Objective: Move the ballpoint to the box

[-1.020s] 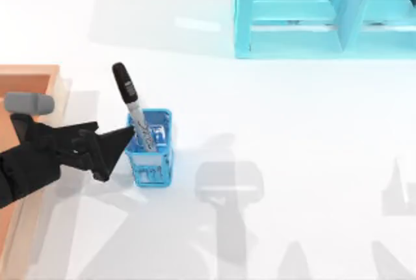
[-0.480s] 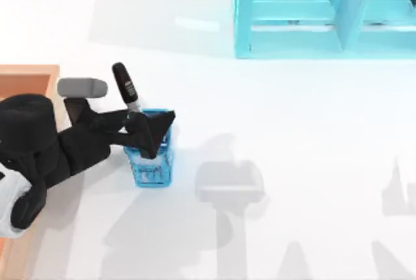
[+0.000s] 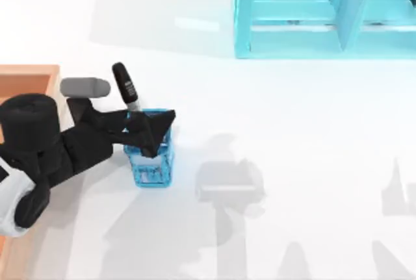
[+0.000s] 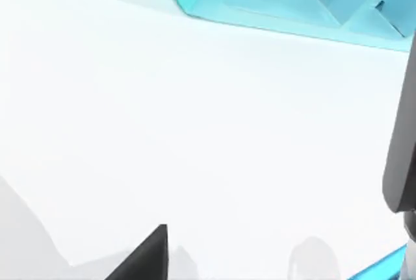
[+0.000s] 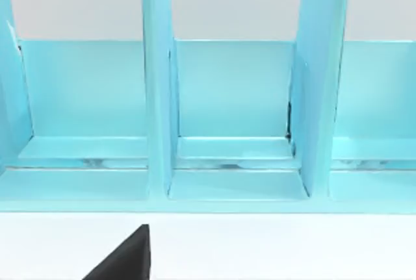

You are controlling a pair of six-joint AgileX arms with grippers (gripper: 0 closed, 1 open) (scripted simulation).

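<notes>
left gripper (image 3: 144, 126) barely moved in the last half second, fingers astride ballpoint (image 3: 123, 84) over blue holder (image 3: 151, 163) | closure: cannot tell | ballpoint still leaning in holder, box (image 3: 36, 72) at counter's left | grasp looks imminent

The left gripper (image 3: 144, 130) covers the pen's (image 3: 125, 85) barrel and part of the blue holder (image 3: 151, 166), so its finger gap is unreadable, while the wooden box (image 3: 29, 78) and cyan shelf (image 3: 305, 20) run past the top view's edges.
</notes>
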